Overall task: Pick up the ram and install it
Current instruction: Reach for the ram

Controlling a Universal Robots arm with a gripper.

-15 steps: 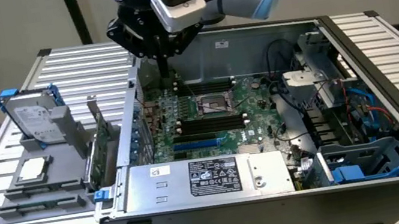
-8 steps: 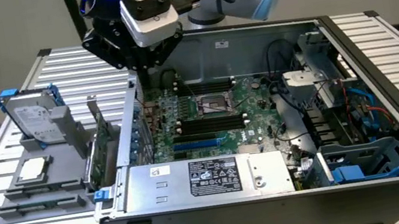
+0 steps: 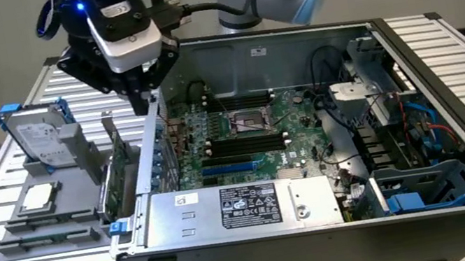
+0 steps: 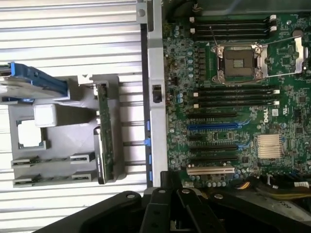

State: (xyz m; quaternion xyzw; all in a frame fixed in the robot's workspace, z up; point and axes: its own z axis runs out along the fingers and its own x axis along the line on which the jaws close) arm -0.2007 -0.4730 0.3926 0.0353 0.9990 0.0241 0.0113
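Observation:
The ram (image 3: 50, 238) is a thin green stick lying in the front slot of the grey parts holder (image 3: 55, 203), at the exterior view's left, outside the computer case. My gripper (image 3: 142, 101) hangs above the case's left wall, well behind the ram and clear of it. Its fingers meet in a point with nothing between them. In the wrist view the black fingers (image 4: 155, 213) stand over the case wall (image 4: 154, 73). The motherboard's long black memory slots (image 4: 233, 97) lie beside the CPU socket (image 4: 240, 63).
The grey holder also carries an upright hard drive (image 3: 40, 138), a CPU chip (image 3: 37, 197) and a green expansion card (image 3: 117, 174) standing on edge. The open case (image 3: 313, 159) holds the motherboard, a power supply (image 3: 236, 208), cables and a drive cage (image 3: 432, 189).

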